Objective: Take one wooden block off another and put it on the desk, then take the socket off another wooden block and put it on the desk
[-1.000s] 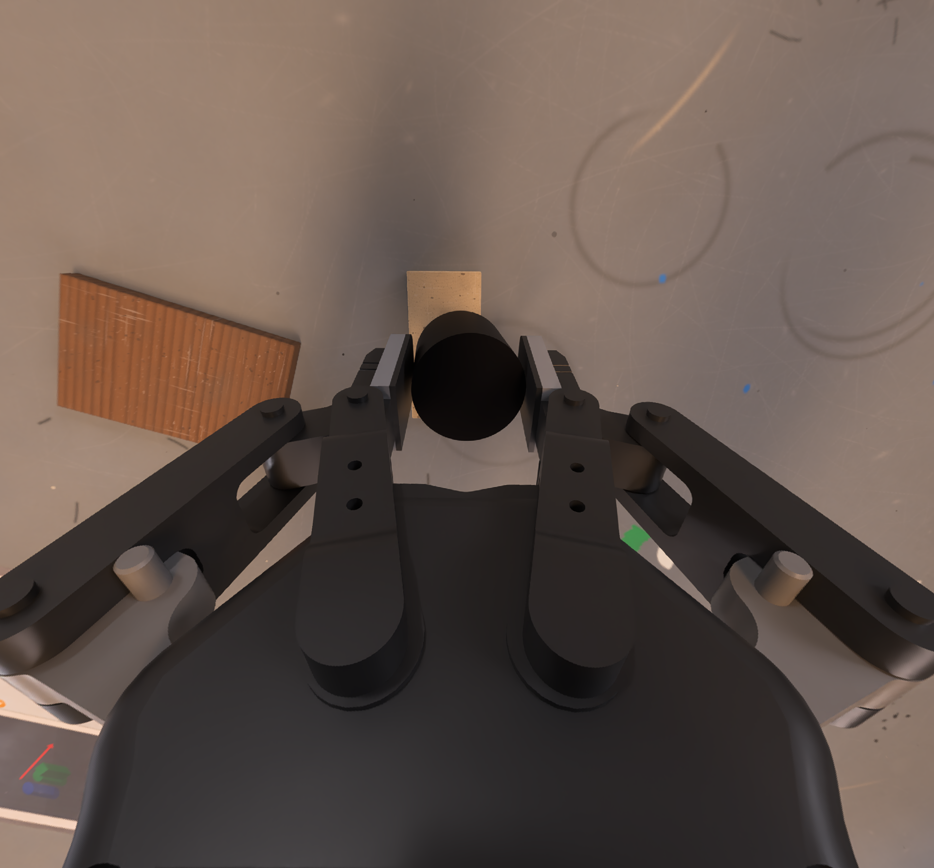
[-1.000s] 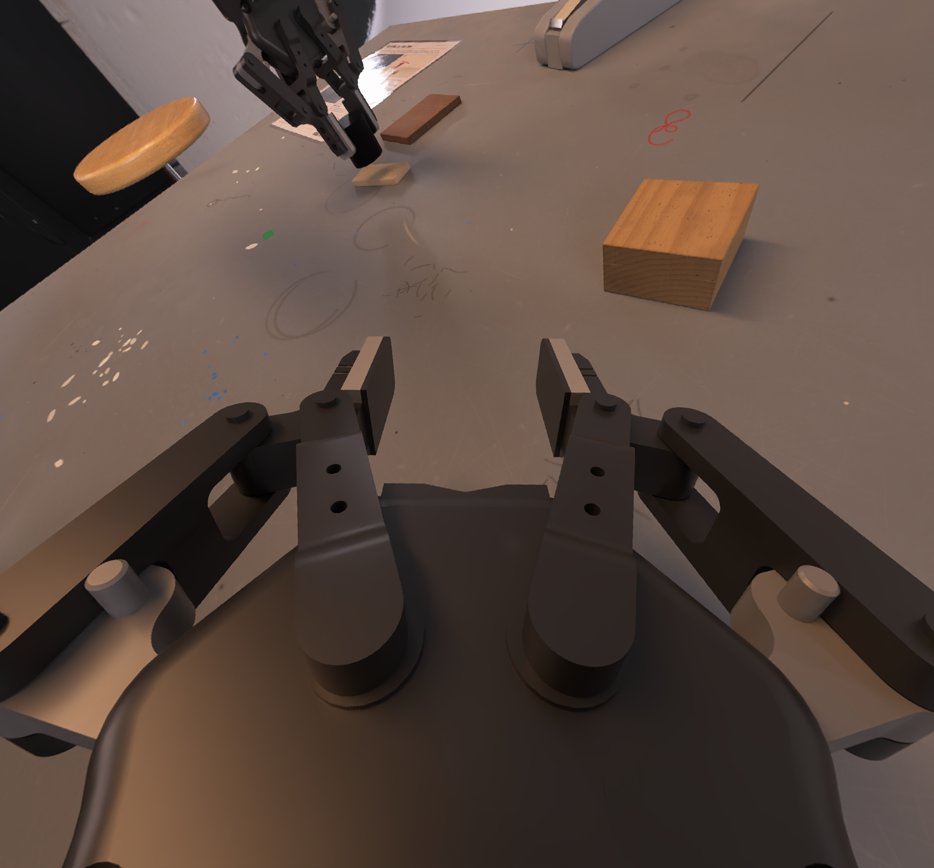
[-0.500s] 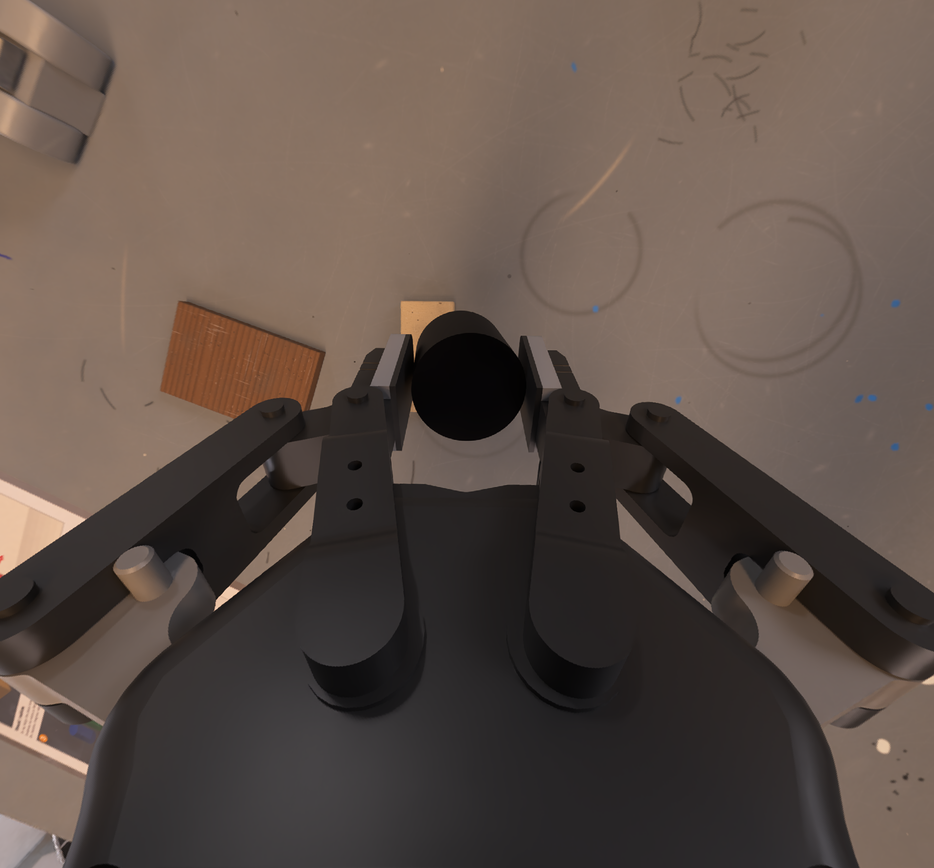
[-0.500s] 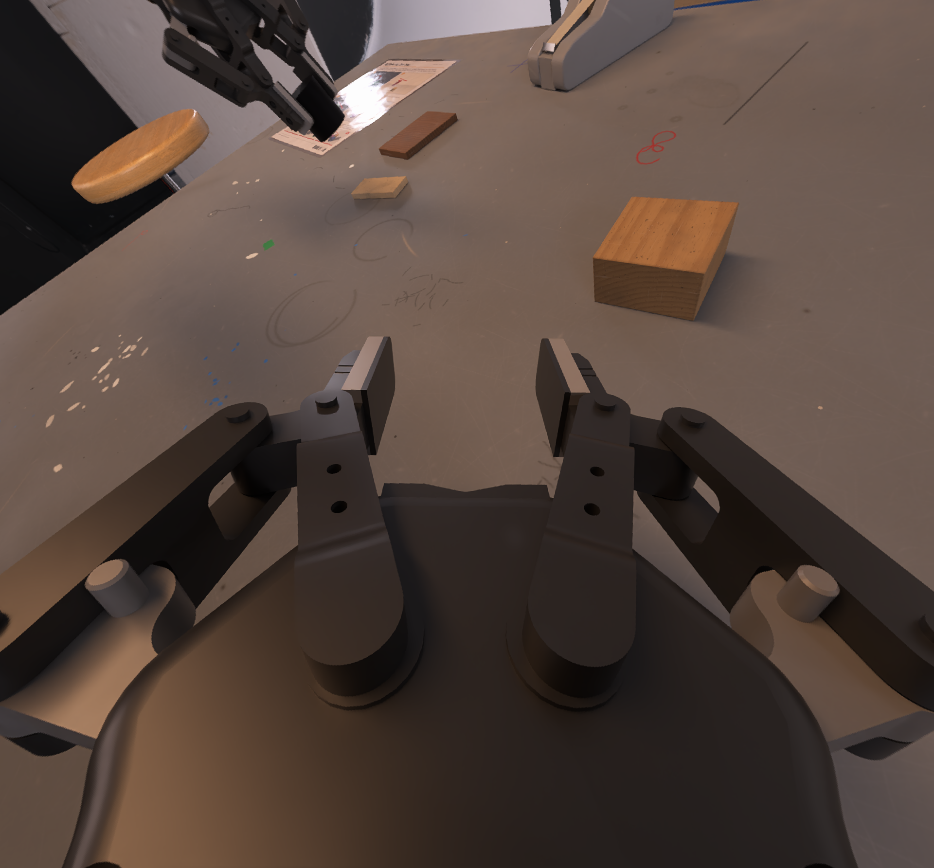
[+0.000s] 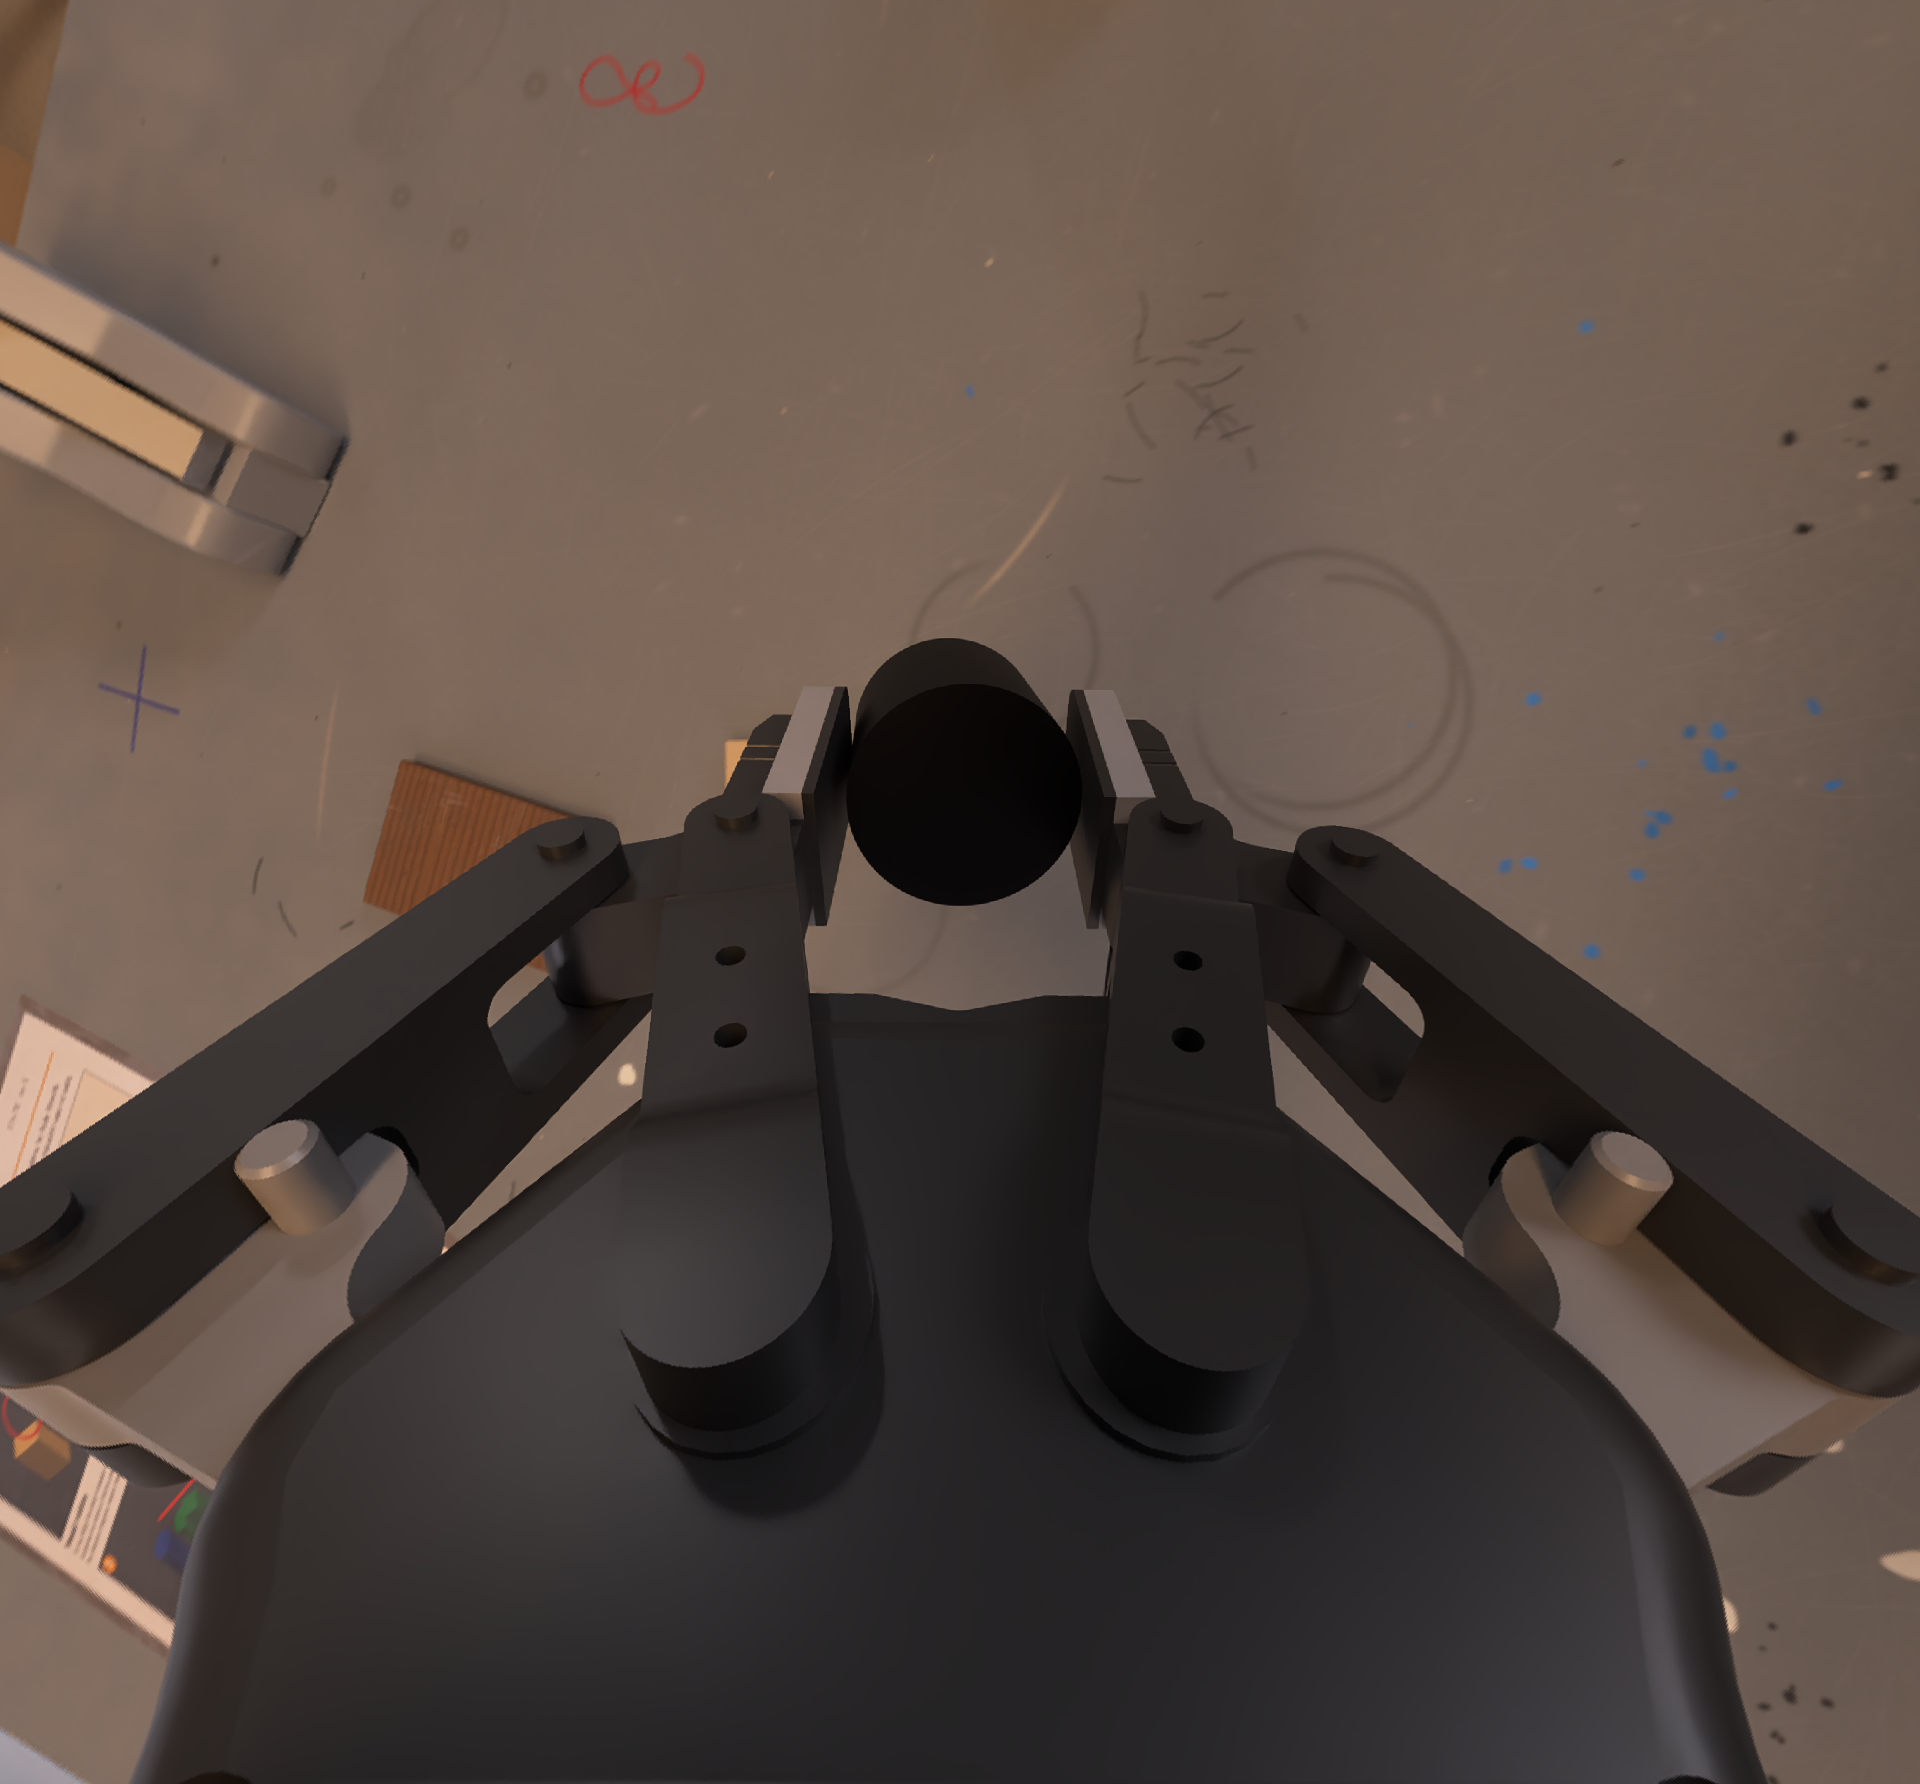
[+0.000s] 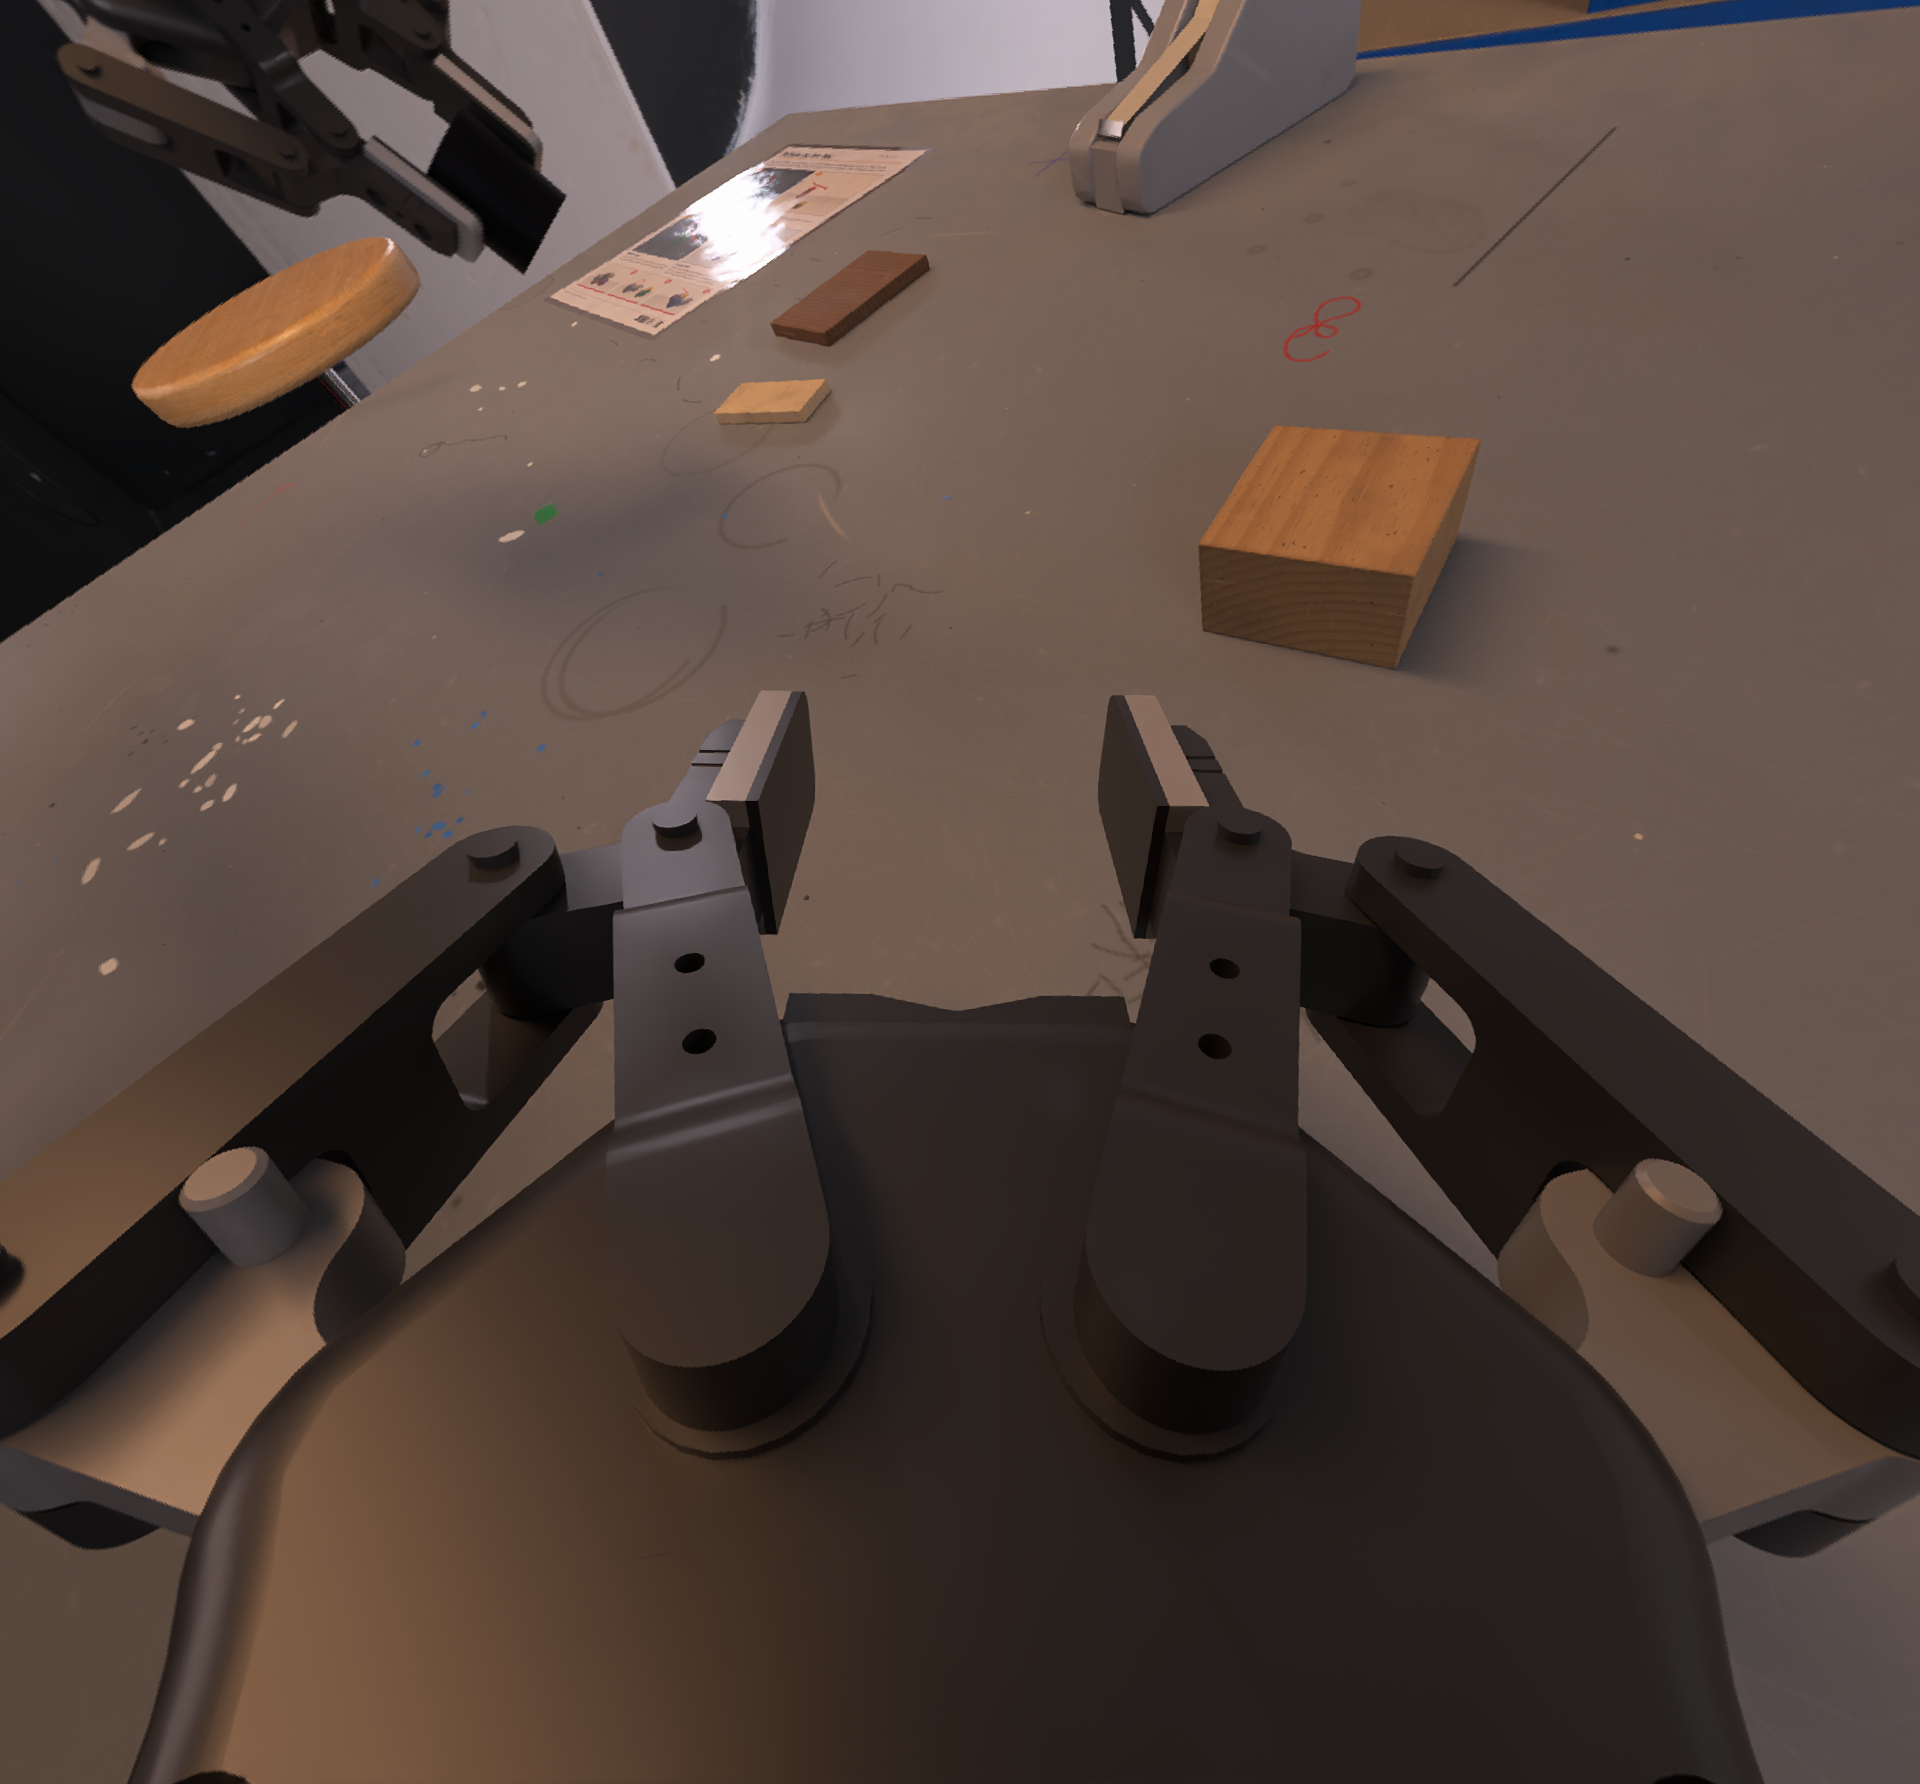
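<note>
Left tool [image 5: 961, 778] clenched on black socket [image 5: 961, 789], held high at frame centre, probably to clear the pale wooden block [image 6: 771, 401] before set-down on tabletop [image 6: 1039, 539]. Right tool [image 6: 956, 778] released, empty, idling low; big block [image 6: 1340, 539] centre-right.

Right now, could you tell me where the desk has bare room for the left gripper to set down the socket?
Bare desk lies between the small pale block and the large wooden block. It is crowded farther back, around the dark block, printed sheet and tape dispenser.
</note>
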{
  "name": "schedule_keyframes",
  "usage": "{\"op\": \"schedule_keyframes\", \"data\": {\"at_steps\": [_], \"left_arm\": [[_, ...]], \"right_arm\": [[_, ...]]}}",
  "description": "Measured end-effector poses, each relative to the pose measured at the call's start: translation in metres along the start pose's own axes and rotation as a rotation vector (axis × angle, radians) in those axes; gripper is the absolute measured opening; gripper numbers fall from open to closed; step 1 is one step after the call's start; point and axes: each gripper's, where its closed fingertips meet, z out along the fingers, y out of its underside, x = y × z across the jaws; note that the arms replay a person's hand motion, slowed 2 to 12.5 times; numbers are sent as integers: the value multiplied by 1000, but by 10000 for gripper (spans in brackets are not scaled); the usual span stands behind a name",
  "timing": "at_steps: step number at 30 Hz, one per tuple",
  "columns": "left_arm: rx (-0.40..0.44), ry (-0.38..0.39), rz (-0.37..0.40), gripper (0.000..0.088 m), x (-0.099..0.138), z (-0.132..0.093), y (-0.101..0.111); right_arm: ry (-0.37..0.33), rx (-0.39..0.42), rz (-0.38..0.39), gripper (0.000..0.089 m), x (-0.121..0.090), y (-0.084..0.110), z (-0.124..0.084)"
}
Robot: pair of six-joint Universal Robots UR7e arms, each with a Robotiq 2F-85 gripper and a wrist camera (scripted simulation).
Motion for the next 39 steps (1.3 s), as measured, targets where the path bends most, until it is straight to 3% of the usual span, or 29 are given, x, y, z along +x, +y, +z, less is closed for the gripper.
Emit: {"op": "schedule_keyframes", "data": {"at_steps": [9, 17, 28, 39], "left_arm": [[88, 66, 52, 370, 55, -1, -22], [91, 136, 111, 370, 103, 15, -33], [-30, 184, 219, 366, 146, 51, -36], [-179, 165, 286, 366, 147, 90, -48]], "right_arm": [[12, 6, -5, 494, 2, -1, -4], [25, 6, -5, 495, 5, 0, -6], [35, 1, 3, 499, 9, 4, -9], [38, -11, 9, 502, 11, 9, -10]]}}
